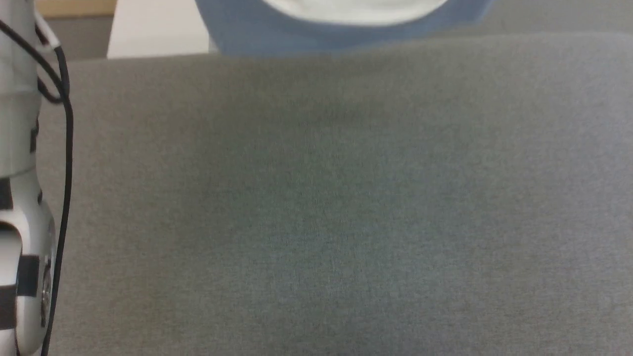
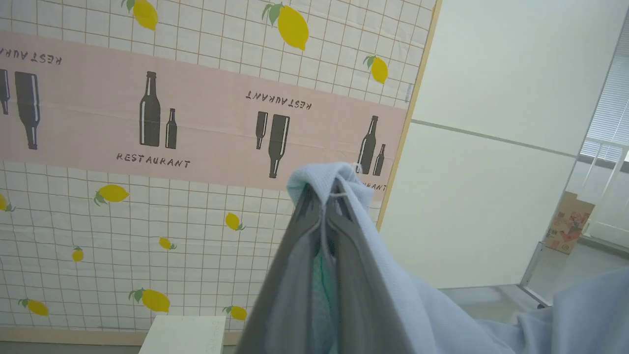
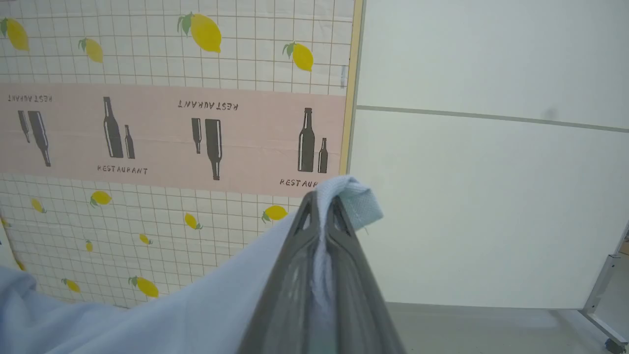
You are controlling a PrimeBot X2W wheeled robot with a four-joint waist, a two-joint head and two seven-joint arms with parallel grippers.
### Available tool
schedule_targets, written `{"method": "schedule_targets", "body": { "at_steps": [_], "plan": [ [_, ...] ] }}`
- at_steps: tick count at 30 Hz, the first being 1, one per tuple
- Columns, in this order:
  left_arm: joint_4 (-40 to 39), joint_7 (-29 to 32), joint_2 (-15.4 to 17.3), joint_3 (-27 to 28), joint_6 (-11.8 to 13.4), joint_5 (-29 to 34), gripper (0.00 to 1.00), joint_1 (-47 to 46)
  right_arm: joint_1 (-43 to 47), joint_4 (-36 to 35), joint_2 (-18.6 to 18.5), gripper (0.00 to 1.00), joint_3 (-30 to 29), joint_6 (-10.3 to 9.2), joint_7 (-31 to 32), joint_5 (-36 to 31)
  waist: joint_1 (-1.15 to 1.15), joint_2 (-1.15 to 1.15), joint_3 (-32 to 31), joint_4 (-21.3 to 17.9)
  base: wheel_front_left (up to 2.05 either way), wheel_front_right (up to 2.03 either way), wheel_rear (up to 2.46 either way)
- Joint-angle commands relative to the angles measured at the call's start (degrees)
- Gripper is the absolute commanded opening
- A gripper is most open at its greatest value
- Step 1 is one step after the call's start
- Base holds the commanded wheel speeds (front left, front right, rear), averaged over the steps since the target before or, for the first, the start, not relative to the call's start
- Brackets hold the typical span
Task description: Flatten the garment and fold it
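The garment, light blue knit with a white inner panel, hangs past the far edge of the grey surface at the top of the head view. In the left wrist view my left gripper is shut on a bunched edge of the garment, which drapes away to the lower right. In the right wrist view my right gripper is shut on another edge of the garment, which trails off to the lower left. Both grippers are lifted and face a wall.
A grey fabric-covered surface spreads across most of the head view, with my pale left arm and its black cable at the left edge. A lemon-and-bottle patterned wall and white panels stand ahead. A white block sits low by the wall.
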Motion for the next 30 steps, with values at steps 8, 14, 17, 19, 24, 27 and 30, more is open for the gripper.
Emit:
{"method": "schedule_targets", "body": {
  "at_steps": [8,14,17,19,24,27,30],
  "plan": [
    [2.55,-8.0,-3.2,1.17,-1.53,0.09,0.0,-7.45,-7.66,1.8,-0.66,0.0,-5.46,-0.09,-4.41,-5.98,0.0,0.0,20.11,2.38,0.0,0.0,0.0],
    [4.0,-10.05,-3.91,1.9,-3.81,-1.87,0.0,-7.03,-6.5,3.22,0.0,0.0,-6.96,-0.09,-6.64,-7.79,0.0,0.0,25.21,3.52,0.0,0.0,0.0],
    [4.75,-10.34,-3.09,2.61,-5.65,-3.37,0.0,-4.95,-4.79,4.1,-0.45,0.0,-5.04,-0.09,-6.98,-6.72,0.0,0.0,25.52,3.83,0.0,0.0,0.0],
    [5.08,-10.0,-2.33,3.48,-6.49,-4.7,0.0,-3.38,-3.85,4.24,-1.36,0.0,-3.41,-0.09,-6.83,-5.04,0.0,0.0,25.48,4.05,0.0,0.0,0.0],
    [4.44,-5.38,-1.33,3.92,-8.63,-8.69,0.0,2.74,1.22,2.85,-4.58,0.0,1.85,-0.09,-3.85,2.28,0.0,0.0,24.08,5.06,0.0,0.0,0.0],
    [2.07,-1.03,-1.06,4.68,-8.52,-12.2,0.0,7.9,6.15,-0.41,-6.75,0.0,4.1,-0.09,-0.51,8.05,0.0,0.0,22.98,5.52,0.0,0.0,0.0],
    [-7.24,3.34,0.27,7.02,-6.15,-16.79,0.0,19.75,18.54,-10.22,-10.17,0.0,3.09,-0.09,4.93,16.51,0.0,0.0,20.11,5.84,0.0,0.0,0.0]
  ]
}}
